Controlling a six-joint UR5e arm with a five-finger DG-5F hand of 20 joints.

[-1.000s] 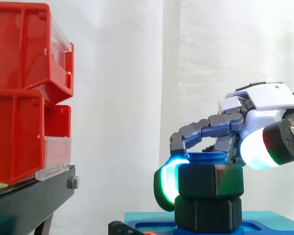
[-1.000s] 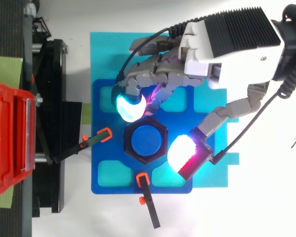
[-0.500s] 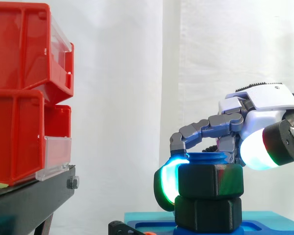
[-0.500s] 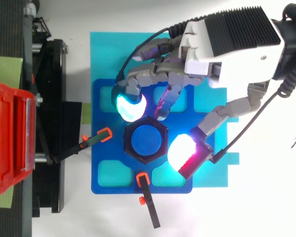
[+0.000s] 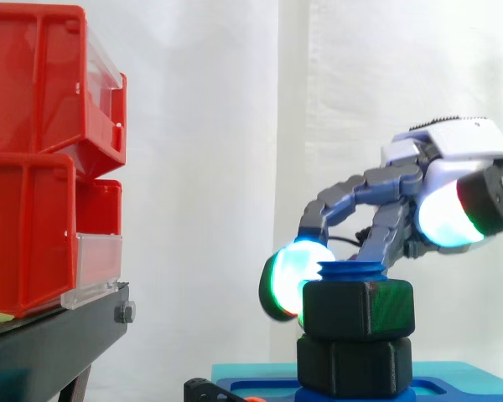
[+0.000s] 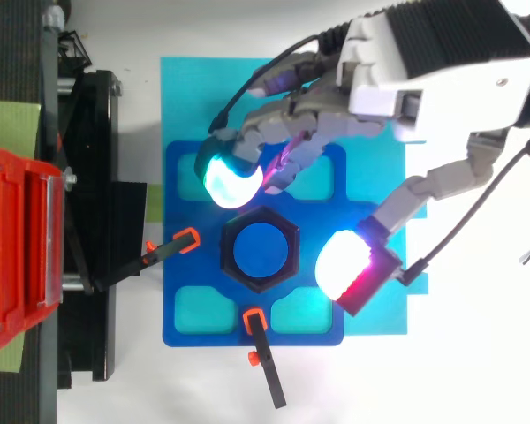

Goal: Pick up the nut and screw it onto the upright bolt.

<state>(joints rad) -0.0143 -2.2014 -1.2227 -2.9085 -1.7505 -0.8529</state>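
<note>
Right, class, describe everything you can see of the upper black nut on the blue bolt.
The upper nut is a matt black, plastic-looking hexagon with flat faces, one tinted green by glow. It sits level on the upright blue bolt, whose threaded tip shows above it, resting on a second black nut. The hand holds its pads either side, apparently not touching.

We can read no words, labels, numbers or signs on anything in either view.
</note>
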